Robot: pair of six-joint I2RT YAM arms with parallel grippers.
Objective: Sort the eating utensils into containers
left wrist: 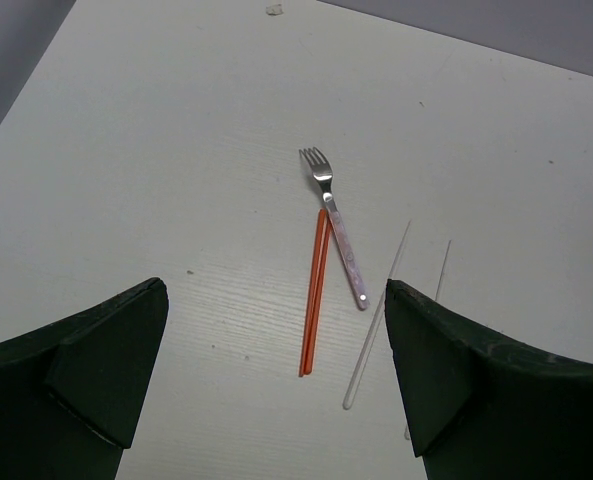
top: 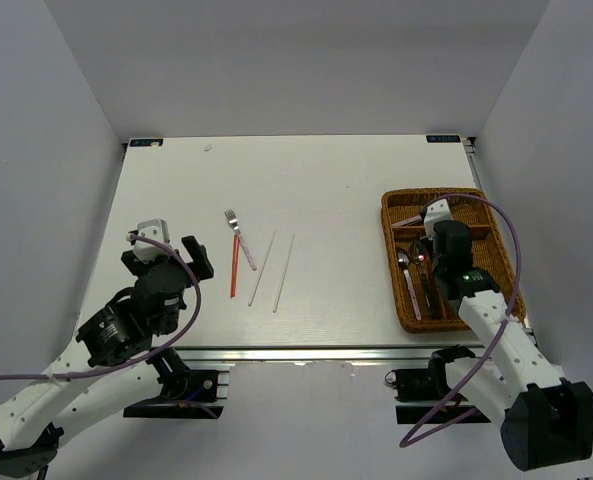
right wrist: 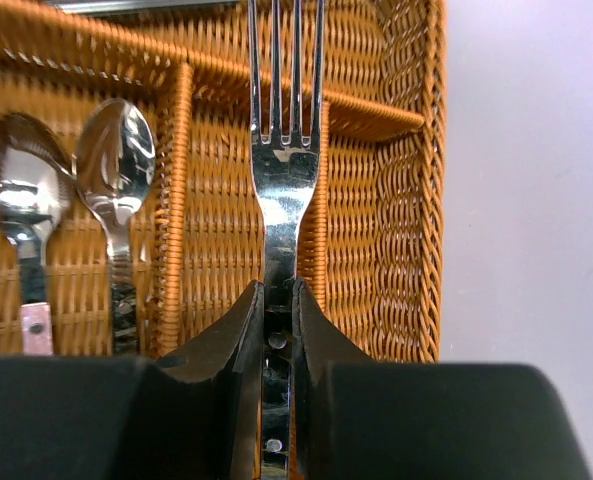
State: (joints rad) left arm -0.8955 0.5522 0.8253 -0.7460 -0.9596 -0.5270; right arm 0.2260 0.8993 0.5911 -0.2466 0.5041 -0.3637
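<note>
My right gripper (right wrist: 278,300) is shut on the handle of a silver fork (right wrist: 281,170) and holds it over the brown wicker tray (top: 488,205), above a divider between two narrow sections. Two spoons (right wrist: 116,160) lie in the sections to the left. My left gripper (left wrist: 276,340) is open and empty above the table, near the loose utensils. A pink-handled fork (left wrist: 336,225), a red-orange chopstick pair (left wrist: 314,292) and two white chopsticks (left wrist: 378,315) lie on the table between the arms (top: 244,245).
The wicker tray (right wrist: 416,200) sits at the right side of the white table, close to its right edge (top: 496,240). Grey walls enclose the table on three sides.
</note>
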